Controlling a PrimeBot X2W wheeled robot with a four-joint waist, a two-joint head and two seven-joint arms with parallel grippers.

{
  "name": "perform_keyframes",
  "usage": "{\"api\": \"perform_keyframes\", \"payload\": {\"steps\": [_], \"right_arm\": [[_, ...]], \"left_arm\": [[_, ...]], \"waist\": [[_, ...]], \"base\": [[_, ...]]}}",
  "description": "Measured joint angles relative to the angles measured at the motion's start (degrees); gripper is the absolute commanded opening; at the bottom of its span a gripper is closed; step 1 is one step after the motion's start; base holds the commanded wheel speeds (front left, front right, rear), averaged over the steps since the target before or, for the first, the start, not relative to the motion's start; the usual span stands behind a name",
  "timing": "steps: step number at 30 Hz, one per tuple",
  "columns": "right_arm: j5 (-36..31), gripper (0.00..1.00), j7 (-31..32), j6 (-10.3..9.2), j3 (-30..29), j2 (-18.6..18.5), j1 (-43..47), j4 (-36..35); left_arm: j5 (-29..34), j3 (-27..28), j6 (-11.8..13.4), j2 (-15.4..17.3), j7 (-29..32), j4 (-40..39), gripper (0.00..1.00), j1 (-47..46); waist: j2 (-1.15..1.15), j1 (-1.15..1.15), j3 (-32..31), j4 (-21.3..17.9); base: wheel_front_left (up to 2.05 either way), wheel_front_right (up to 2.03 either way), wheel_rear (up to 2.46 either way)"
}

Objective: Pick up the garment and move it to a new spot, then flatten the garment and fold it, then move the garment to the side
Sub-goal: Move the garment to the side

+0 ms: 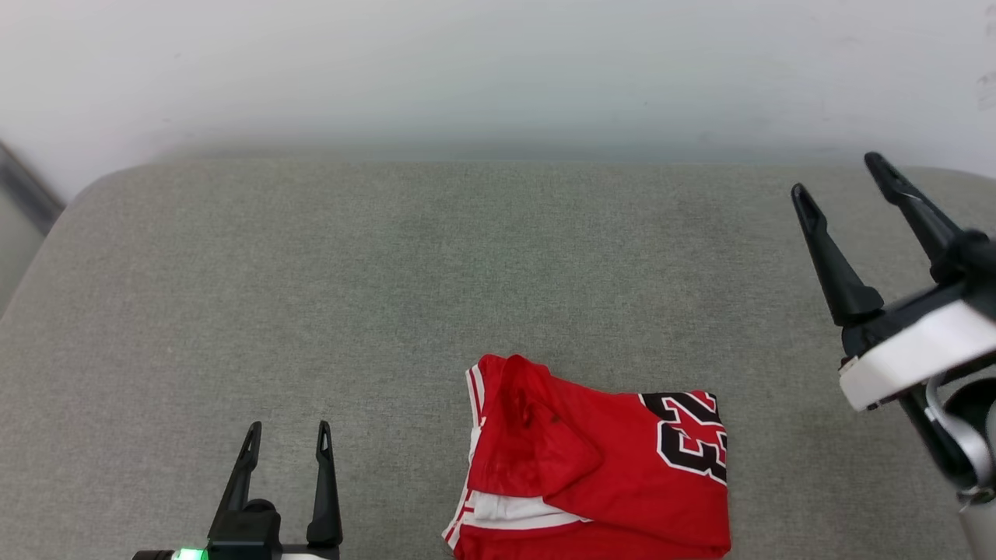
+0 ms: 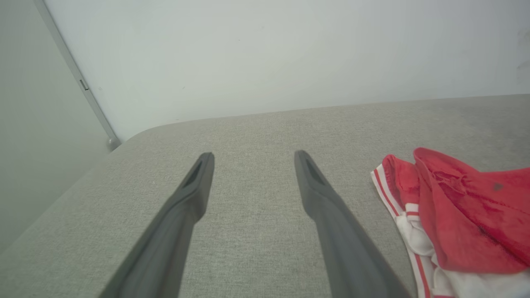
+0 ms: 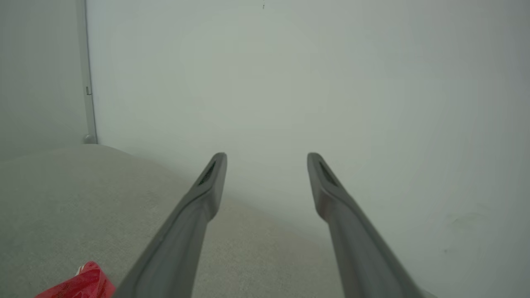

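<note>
I see the garment [image 1: 599, 467] lying folded in a rough rectangle at the near side of the cushion [image 1: 389, 272], a little right of centre. Its near end runs off the bottom of my head view. The black "23" faces up on its right part, and a white sleeve with striped trim peeks out at its lower left.

My left gripper [image 1: 289, 426] sits low at the near left. Its jaws are spread wide and hold nothing, and plain grey fabric lies between it and the shirt's left edge. My right gripper [image 1: 836, 173] hangs raised at the far right, tilted, with its fingers aimed towards the wall [image 1: 498, 62]. It is likewise spread and holding nothing, well apart from the shirt.

The cushion's far edge runs close along the wall and its far left corner is rounded. A thin rail [image 2: 74, 74] comes down the wall to that corner. Behind and left of the shirt the grey fabric stretches broad and flat.
</note>
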Motion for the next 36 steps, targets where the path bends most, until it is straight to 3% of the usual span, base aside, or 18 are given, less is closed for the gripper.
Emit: {"api": "perform_keyframes", "payload": {"steps": [8, 13, 16, 22, 30, 36], "right_arm": [[21.25, 1.0, 32.98, 0.0, 5.58, -9.67, -3.6, 6.99], [32.85, 1.0, 45.74, -0.01, 7.37, -13.28, -0.19, 9.17], [37.43, 1.0, 48.86, -0.01, 7.91, -13.33, 1.83, 10.87], [42.51, 1.0, 48.58, -0.01, 8.43, -9.96, 2.76, 14.47], [44.23, 1.0, 47.25, 0.02, 13.59, -6.39, 1.69, 19.56], [42.24, 1.0, 44.55, 0.08, 18.6, -6.99, -0.43, 21.24]], "left_arm": [[-0.01, -0.3, -0.41, -0.34, 0.0, -0.04, 1.0, -1.2], [0.0, -0.42, -0.88, -0.51, 0.0, -0.04, 1.0, -2.62], [0.0, -0.59, -1.1, -0.59, 0.0, -0.03, 1.0, -3.7], [0.0, -1.09, -1.79, -0.71, 0.0, 0.08, 1.0, -6.28], [-0.01, -2.02, -1.92, -1.24, 0.0, 0.32, 1.0, -8.55], [-0.03, -2.23, -1.82, -1.64, 0.0, 0.54, 1.0, -9.42]], "waist": [[0.0, 0.0, 2.01, 0.93], [0.0, 0.0, 3.88, 1.59], [0.0, 0.0, 5.2, 2.06], [0.0, 0.0, 8.05, 3.38], [0.0, 0.0, 11.13, 5.65], [0.0, 0.0, 12.43, 6.91]], "base": [[0.0, 0.0, 0.0], [0.0, 0.0, 0.0], [0.0, 0.0, 0.0], [0.0, 0.0, 0.0], [0.0, 0.0, 0.0], [0.0, 0.0, 0.0]]}}
